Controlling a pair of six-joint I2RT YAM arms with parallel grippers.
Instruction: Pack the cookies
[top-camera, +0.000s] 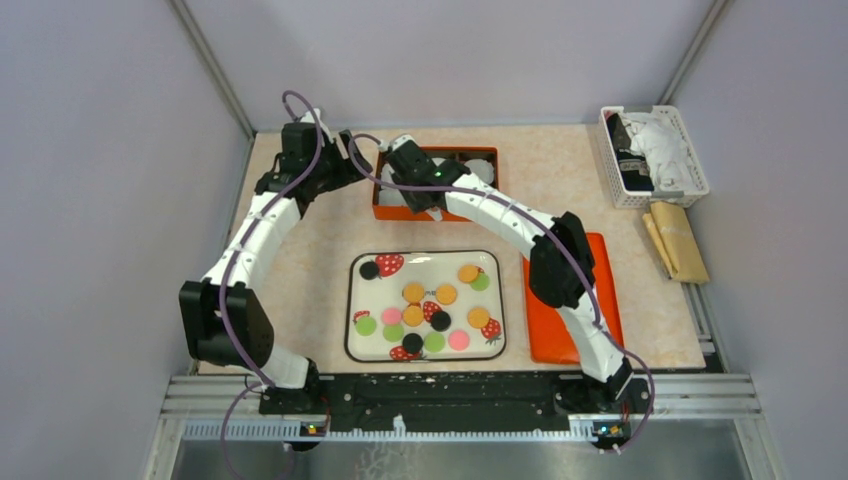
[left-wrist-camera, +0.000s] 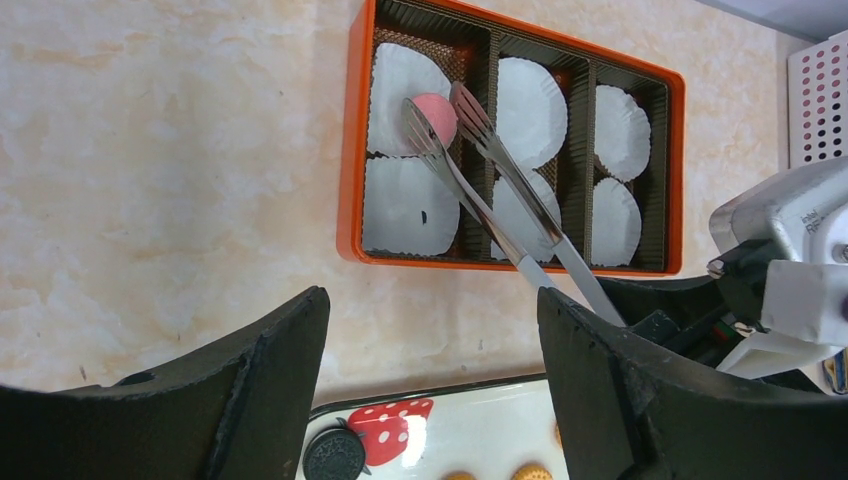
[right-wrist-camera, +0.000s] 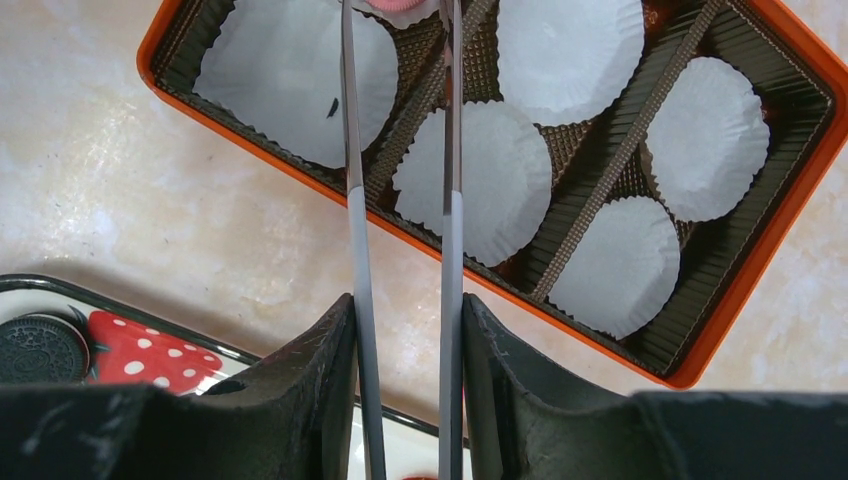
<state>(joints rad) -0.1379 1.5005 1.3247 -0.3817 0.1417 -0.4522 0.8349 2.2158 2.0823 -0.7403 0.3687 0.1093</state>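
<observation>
Right claw (right-wrist-camera: 405, 312) clamped on tongs (right-wrist-camera: 452, 230), whose tips pinch a pink cookie (left-wrist-camera: 437, 117) over a paper cup (left-wrist-camera: 398, 70) in the orange box (left-wrist-camera: 350, 150). Left claw (left-wrist-camera: 430, 300) spread apart, empty, near the box. Other cookies (top-camera: 413, 292) sit on the strawberry tray (top-camera: 425, 262) on the table (top-camera: 310, 250).

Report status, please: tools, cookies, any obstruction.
Left tool open, empty. Right tool shut on tongs; pink cookie between their tips, over corner paper cup in box. Nothing in the way.
</observation>
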